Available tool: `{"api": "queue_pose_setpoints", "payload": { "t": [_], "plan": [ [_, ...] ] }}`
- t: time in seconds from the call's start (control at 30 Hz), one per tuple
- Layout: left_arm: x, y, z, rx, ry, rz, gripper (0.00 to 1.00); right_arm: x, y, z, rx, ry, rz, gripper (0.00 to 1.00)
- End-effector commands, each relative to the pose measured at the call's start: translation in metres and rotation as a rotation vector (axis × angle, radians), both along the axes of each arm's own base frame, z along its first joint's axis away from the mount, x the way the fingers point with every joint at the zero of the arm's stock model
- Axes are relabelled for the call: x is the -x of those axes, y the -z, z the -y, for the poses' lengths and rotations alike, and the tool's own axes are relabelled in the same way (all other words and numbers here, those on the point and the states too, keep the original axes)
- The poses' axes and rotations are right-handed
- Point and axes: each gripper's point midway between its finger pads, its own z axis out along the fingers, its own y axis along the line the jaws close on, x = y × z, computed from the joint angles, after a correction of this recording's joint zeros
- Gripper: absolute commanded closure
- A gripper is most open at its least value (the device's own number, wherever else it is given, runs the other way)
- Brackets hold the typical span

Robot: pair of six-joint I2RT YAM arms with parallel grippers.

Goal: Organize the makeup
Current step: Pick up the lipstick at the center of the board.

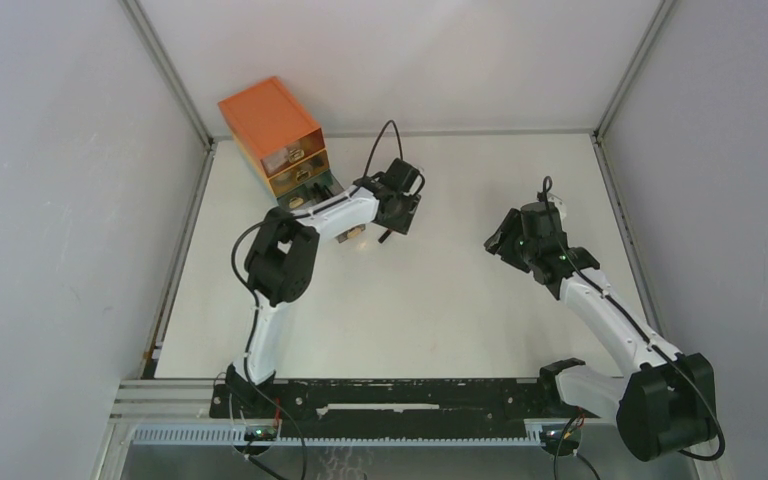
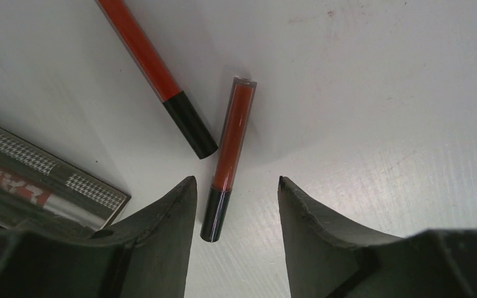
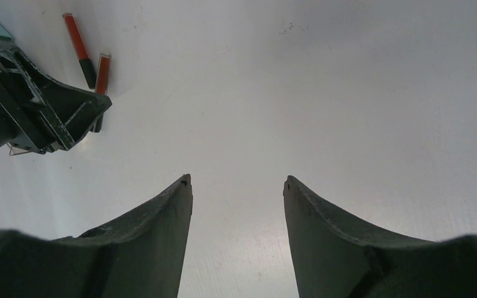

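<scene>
L gripper (image 2: pixel 236 181): fingers spread, gripping nothing, over a clear tube (image 2: pixel 234 133) w/ red fill; the tube's black cap lies btwn the fingertips, nearer one finger. Red pencil (image 2: pixel 143 56) w/ black end lies just beside the tube. Both rest on the white table (image 1: pixel 440 320), just left of centre, near the orange drawer box (image 1: pixel 272 135). R gripper (image 3: pixel 236 180): fingers spread, empty, mid-right.

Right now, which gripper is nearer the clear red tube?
Left. Left gripper hovers at the tube, open fingers flanking its black cap. Right gripper, also open, sits well apart across the table.
</scene>
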Motion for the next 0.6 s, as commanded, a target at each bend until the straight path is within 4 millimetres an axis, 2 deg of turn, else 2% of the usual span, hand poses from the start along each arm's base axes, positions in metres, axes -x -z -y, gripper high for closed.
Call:
{"api": "queue_pose_setpoints", "payload": {
  "t": [0.0,0.13,0.33,0.4,0.53,0.57],
  "plan": [
    [-0.004,-0.015,0.000,-0.010,0.009,0.055,0.46,-0.006,-0.006,-0.002,-0.012,-0.001,0.034,0.37],
    [0.001,-0.008,-0.001,-0.007,0.001,0.029,0.49,-0.005,-0.006,-0.001,-0.007,0.001,0.032,0.37],
    [0.021,0.014,-0.003,0.018,-0.015,-0.043,0.54,-0.003,-0.004,0.000,-0.003,0.003,0.028,0.37],
    [0.029,0.018,-0.001,0.040,-0.012,-0.072,0.63,-0.004,-0.004,-0.001,-0.007,0.002,0.028,0.37],
    [0.046,0.013,0.008,0.094,0.007,-0.101,0.83,-0.004,-0.002,-0.003,-0.014,0.001,0.023,0.37],
    [0.050,0.010,0.010,0.100,0.014,-0.104,0.85,-0.005,-0.001,-0.004,-0.015,0.000,0.023,0.37]
  ]
}}
